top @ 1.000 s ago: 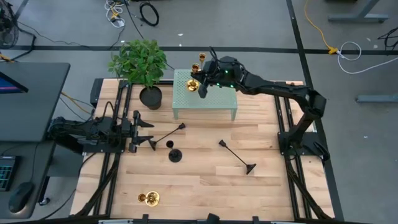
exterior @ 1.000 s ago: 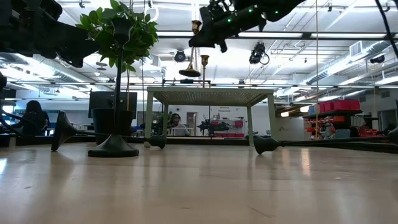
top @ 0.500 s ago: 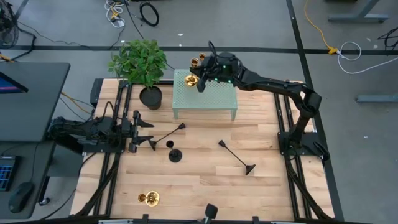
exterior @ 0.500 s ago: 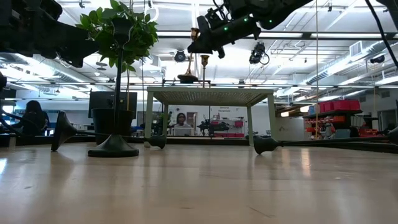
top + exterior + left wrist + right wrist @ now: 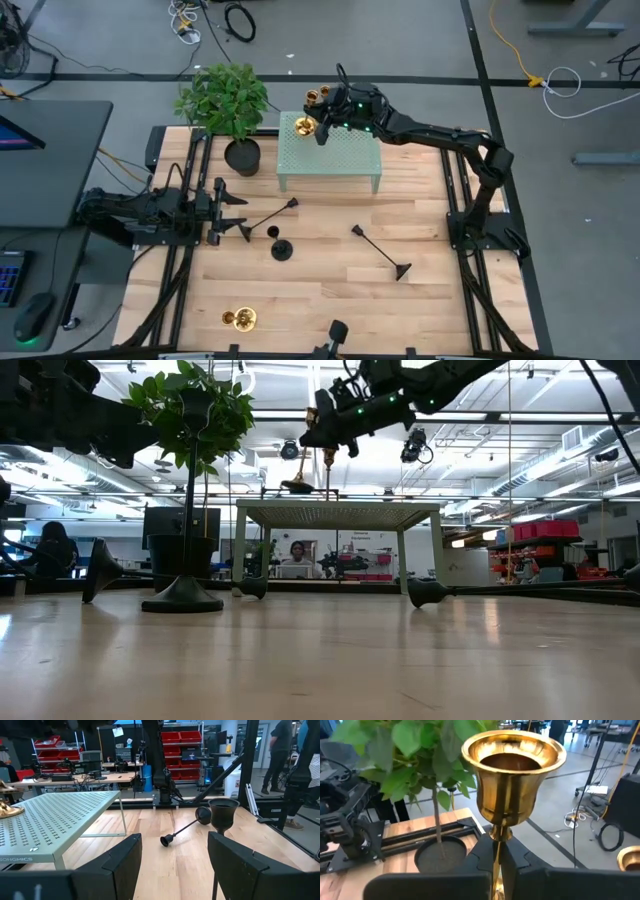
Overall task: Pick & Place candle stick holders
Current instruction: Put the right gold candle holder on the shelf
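My right gripper (image 5: pixel 322 128) is over the far left part of the green perforated stand (image 5: pixel 345 158) and is shut on a gold candle stick holder (image 5: pixel 512 765). A second gold holder (image 5: pixel 318 95) stands on its base at the stand's far edge. A third gold holder (image 5: pixel 240 319) is on the table near the front. Two black holders (image 5: pixel 270 216) (image 5: pixel 380 250) lie on their sides on the table, and one (image 5: pixel 282 250) stands upright. My left gripper (image 5: pixel 225 210) is open and empty at the table's left side. My right gripper pinches the gold holder's thin stem (image 5: pixel 496 851) between its two fingers, just below the cup. The fingers come from the table's right, slanting down, and lie across the stem. The holder is tilted, cup up, and its round base (image 5: pixel 298 485) hangs a little above the stand's top.
A black pot with a green plant (image 5: pixel 235 110) stands at the far left, next to the stand. The upright black holder's cup (image 5: pixel 222 815) is close in front of my left gripper. People show in the room beyond the table.
My right gripper has gone toward the table's far edge and a little left over the stand, and down, carrying the gold holder. The holder's base has come lower toward the stand's top.
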`<state>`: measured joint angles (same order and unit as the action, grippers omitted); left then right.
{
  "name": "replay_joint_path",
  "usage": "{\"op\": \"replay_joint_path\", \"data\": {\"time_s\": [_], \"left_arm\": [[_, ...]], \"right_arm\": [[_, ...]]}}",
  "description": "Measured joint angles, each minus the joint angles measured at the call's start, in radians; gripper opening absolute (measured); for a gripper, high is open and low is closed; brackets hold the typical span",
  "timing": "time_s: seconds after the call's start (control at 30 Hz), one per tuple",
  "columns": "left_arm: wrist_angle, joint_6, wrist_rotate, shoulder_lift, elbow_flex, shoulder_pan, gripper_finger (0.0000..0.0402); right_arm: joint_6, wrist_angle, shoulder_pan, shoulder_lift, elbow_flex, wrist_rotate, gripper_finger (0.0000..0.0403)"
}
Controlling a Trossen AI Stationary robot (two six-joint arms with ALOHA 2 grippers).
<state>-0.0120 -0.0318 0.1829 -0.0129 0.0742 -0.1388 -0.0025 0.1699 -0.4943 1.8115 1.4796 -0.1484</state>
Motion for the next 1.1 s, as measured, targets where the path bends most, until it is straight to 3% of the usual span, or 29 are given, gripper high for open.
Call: {"op": "replay_joint_path", "data": {"time_s": [0.27, 0.7, 0.87, 1.0, 1.1], "left_arm": [[0.0, 0.0, 0.0, 0.0, 0.0, 0.0, 0.0227], [0.001, 0.0, 0.008, 0.0, 0.0, 0.0, 0.0227], [-0.001, 0.001, 0.007, 0.0, 0.0, 0.0, 0.0227], [-0.01, 0.002, 0.006, 0.0, 0.0, 0.0, 0.0227], [-0.023, 0.003, -0.003, 0.0, 0.0, 0.0, 0.0227]], "right_arm": [[0.041, 0.077, -0.025, 0.051, 0.0, -0.045, 0.0002], [0.055, 0.162, -0.035, 0.091, 0.004, -0.027, 0.0002], [0.058, 0.114, -0.034, 0.203, 0.144, -0.043, 0.0002], [0.017, -0.058, -0.028, 0.276, 0.31, -0.029, 0.0001], [-0.01, -0.127, -0.018, 0.281, 0.345, 0.005, 0.0001]]}}
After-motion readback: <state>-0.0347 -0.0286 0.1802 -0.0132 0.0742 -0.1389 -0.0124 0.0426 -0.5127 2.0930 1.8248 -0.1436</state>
